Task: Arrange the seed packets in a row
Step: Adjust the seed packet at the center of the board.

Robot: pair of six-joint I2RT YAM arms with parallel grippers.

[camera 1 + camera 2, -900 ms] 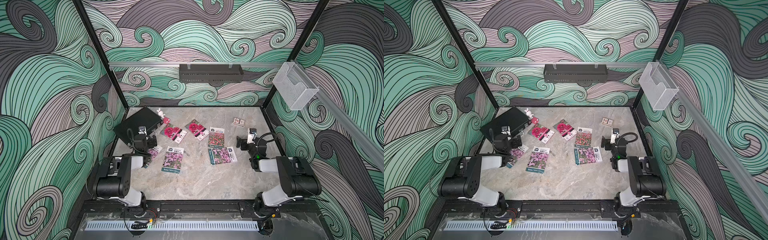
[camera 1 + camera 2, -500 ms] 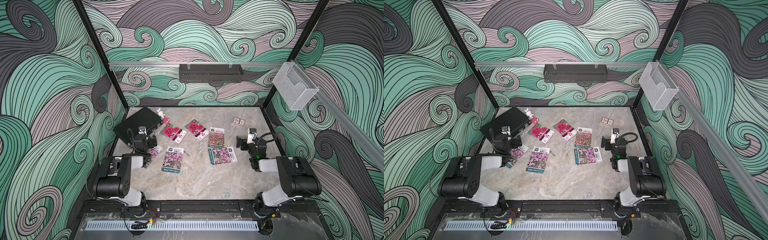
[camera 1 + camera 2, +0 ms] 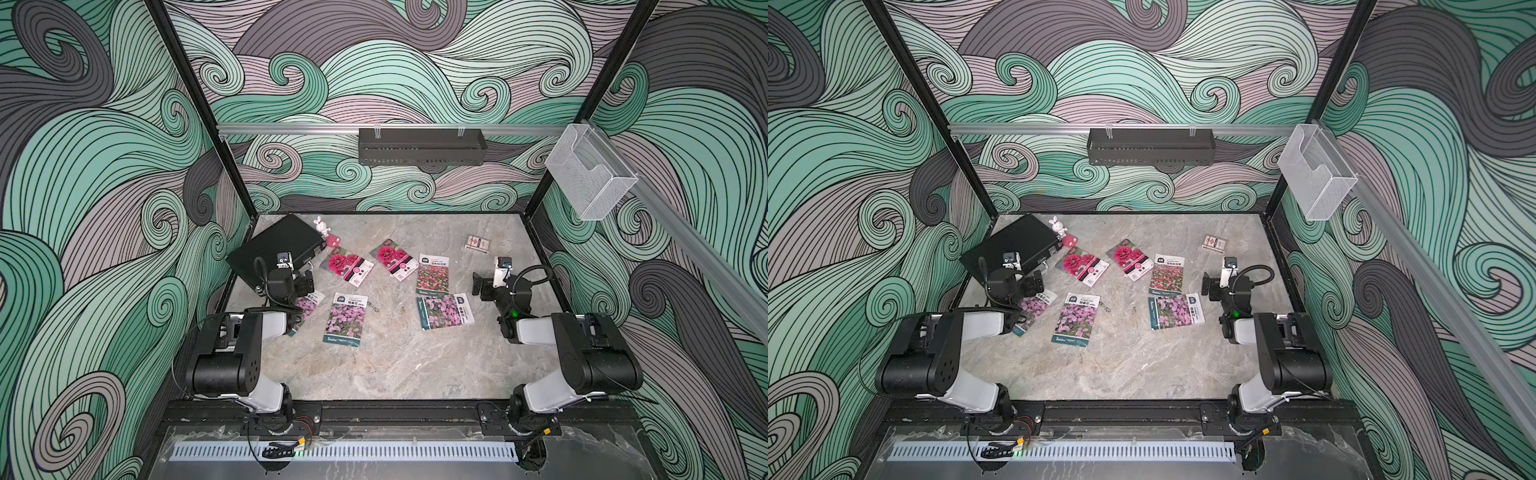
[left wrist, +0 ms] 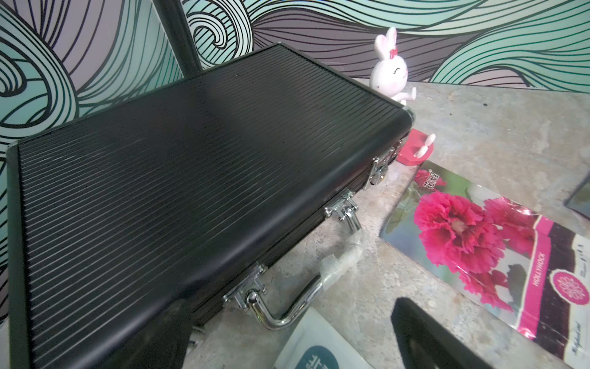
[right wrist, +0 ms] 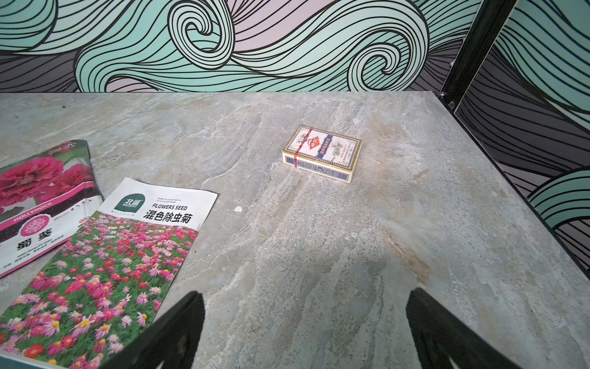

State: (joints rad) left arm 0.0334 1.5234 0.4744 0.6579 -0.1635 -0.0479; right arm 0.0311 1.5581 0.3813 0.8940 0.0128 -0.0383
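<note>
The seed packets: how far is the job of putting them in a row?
Done: nothing yet. The seed packets lie scattered at mixed angles; one purple packet lies sideways. In hand: nothing; the left gripper and right gripper are open and empty. Left: lining up all six.

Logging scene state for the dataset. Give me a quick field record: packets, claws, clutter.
layout: six packets flat on table, scattered, no row yet
hollyhock packets: two, far side, tilted
red-pink packet: one, right of the hollyhocks
purple packets: three; centre, sideways, one partly under left arm
left claw: open, empty, beside case
right claw: open, empty, over bare table
clutter: case, bunny, card box
</note>
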